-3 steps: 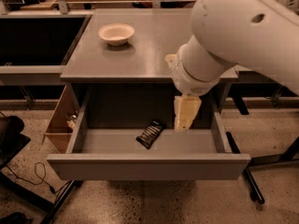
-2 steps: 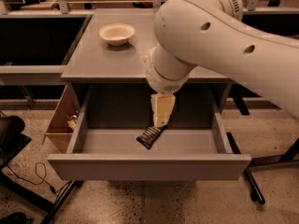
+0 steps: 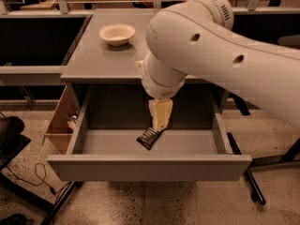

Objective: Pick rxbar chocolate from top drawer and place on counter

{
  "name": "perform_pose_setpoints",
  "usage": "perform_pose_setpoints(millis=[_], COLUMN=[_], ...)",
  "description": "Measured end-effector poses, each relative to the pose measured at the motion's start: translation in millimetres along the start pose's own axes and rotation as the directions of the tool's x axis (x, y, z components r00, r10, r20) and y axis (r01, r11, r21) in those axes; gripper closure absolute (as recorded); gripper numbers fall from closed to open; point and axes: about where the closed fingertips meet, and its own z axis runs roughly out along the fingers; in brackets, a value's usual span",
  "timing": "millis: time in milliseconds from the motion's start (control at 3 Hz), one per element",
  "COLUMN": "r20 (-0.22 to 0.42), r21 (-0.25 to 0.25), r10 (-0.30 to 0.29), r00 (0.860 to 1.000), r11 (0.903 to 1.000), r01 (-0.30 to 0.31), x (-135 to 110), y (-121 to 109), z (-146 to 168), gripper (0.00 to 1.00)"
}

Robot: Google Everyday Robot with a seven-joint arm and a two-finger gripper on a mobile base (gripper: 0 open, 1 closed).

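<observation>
The top drawer (image 3: 150, 168) stands pulled open below the grey counter (image 3: 101, 62). The rxbar chocolate (image 3: 147, 138), a small black bar, lies on the drawer floor near the middle, turned at an angle. My gripper (image 3: 158, 124), cream-coloured, hangs from the big white arm and reaches down into the drawer. Its tip is right at the bar's upper right end but still above it. The arm hides the right part of the counter.
A white bowl (image 3: 116, 33) sits on the counter at the back left. A brown wooden side box (image 3: 60, 122) hangs at the cabinet's left. A dark chair (image 3: 10, 137) and cables are on the floor at left, a chair leg (image 3: 247, 182) at right.
My arm and gripper have swung left across the drawer, from right of the bar to directly over its upper end. The bar has stayed where it lay.
</observation>
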Motion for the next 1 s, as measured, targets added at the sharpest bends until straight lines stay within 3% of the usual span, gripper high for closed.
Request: perform_pose_setpoints(millis=[333,667,1000], r20=[0.016,0.076,0.098], r21=[-0.041,-0.118,-0.223], r10=[-0.156,-0.300,-0.458], r00=[0.988,0.951,0.883], r11=[0.9868,0.9443,0.8548], r01=[0.156,0.307,0.469], x=[-3,3,16], y=[-4,-6,4], z=[32,70,98], gripper=[0.00,0.00,0.00])
